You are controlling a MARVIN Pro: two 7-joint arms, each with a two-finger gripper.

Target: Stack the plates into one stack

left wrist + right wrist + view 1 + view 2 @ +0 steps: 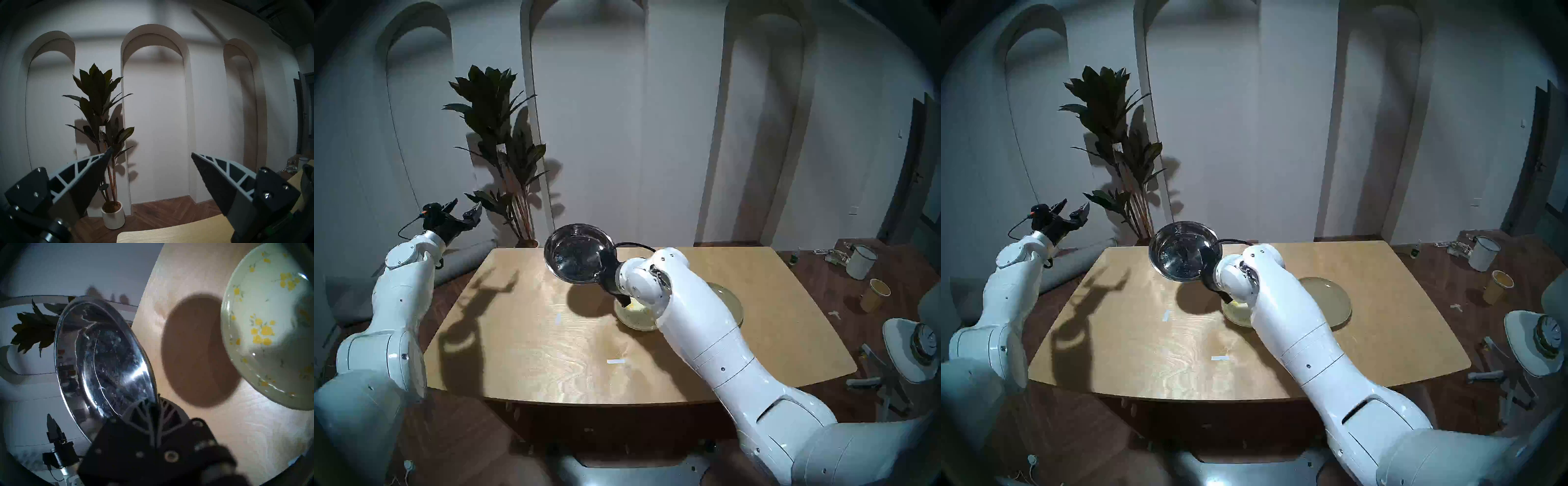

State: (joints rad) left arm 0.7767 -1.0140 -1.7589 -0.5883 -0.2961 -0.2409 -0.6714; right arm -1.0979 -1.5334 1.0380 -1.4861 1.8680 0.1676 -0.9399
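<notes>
My right gripper (153, 405) is clamped on the rim of the steel plate (578, 253), holding it in the air, tilted steeply with its inside facing me, above the far middle of the table (531, 339). Its shadow falls just left of the floral plate (270, 324).

The floral plate sits on the table near the middle, beside the flat olive plate (1331, 298) to its right; my forearm hides much of both.

My left gripper (151, 152) is spread wide with nothing in it, parked off the table's left edge and pointing at the potted plant (102, 118). It's out of the way.

How I'd do the placement:
- carry the steel plate right until it's over the floral one
- level the wrist before descending; a rim-only pinch on a tilted deep dish could slip
- lower slowly and let go only once it seats
- pull back sideways and low, clear of the rim, to avoid dragging the stack
</notes>
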